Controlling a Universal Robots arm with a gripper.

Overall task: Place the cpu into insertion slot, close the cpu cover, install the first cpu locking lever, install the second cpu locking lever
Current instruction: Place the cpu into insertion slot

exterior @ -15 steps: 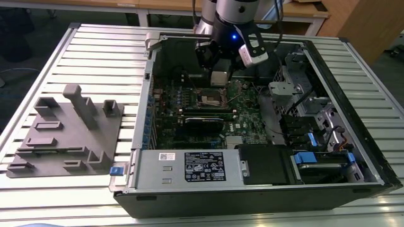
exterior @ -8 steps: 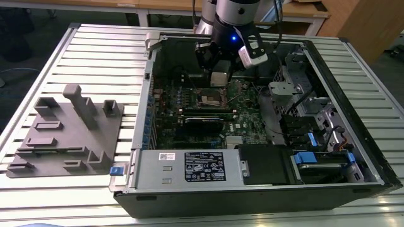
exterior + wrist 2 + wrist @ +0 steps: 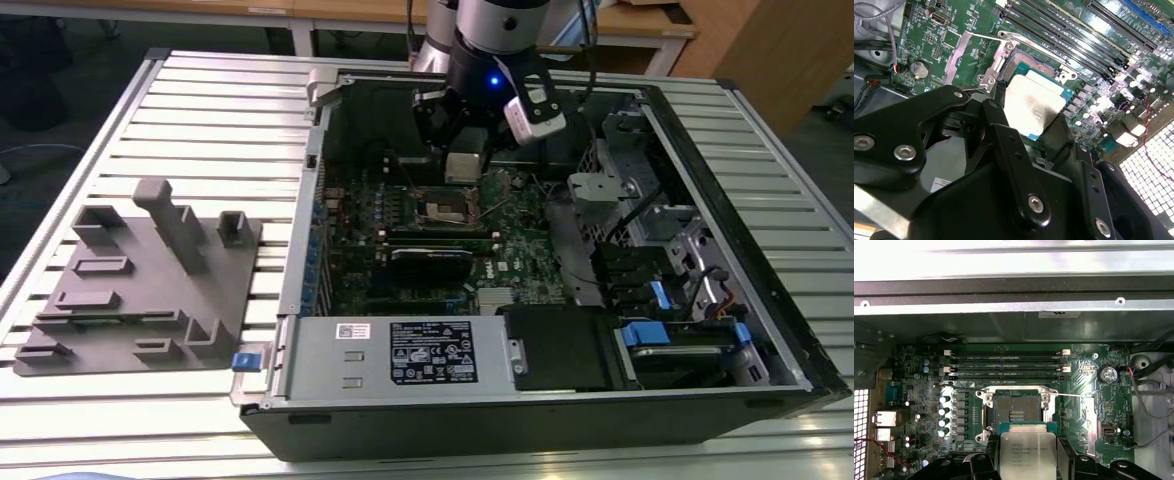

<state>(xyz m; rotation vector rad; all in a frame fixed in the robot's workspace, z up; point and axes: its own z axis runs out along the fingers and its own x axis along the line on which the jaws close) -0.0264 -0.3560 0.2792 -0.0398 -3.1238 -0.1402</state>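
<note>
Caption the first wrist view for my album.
Gripper holds the cpu near the empty insertion slot on the motherboard.

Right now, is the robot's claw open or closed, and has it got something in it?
Gripper: closed on the cpu, holding it by two opposite edges; the insertion slot is empty.

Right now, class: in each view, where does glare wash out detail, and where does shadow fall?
Second wrist view: glare whitens the cpu and the vent grille burns out; first wrist view: the table beyond the case is washed white, the insertion slot evenly lit; exterior view: the case interior beside the arm lies in shadow.
</note>
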